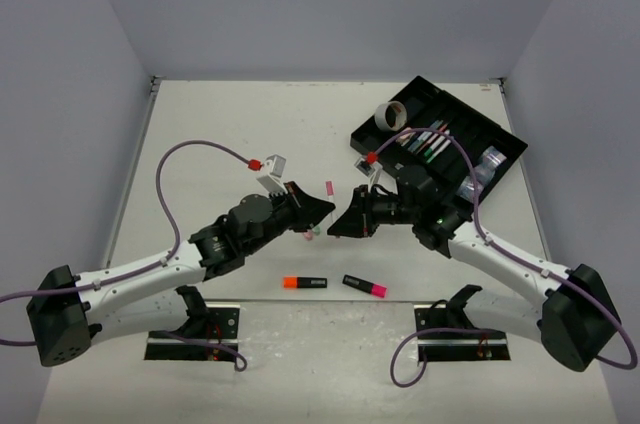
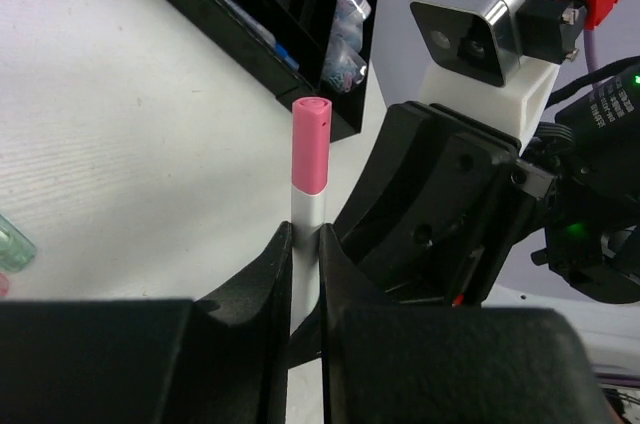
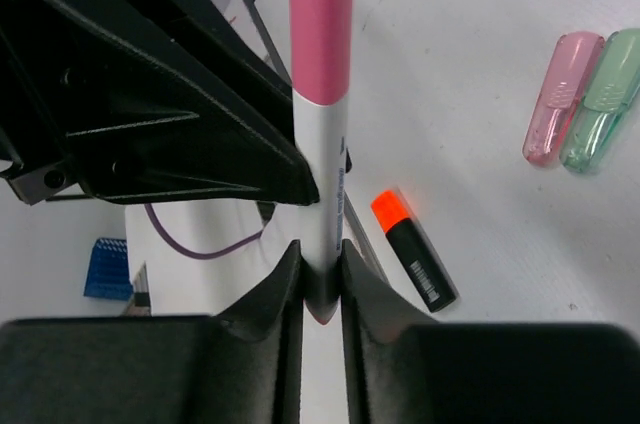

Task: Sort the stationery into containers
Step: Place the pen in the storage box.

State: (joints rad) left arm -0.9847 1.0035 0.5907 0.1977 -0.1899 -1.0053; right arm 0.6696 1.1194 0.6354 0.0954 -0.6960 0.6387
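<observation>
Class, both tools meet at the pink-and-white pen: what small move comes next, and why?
Probably the left tool should open: both tools pinch the same pen, and the tray lies on the right arm's side, so the right tool can carry it there.

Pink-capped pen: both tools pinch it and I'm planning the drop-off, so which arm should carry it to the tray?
Right. The right tool grips the pink-capped pen, and the black tray lies on the right, close beside that arm. The left tool would have to reach across.

tiny print on orange highlighter (image 3: 415,252), illegible
</observation>
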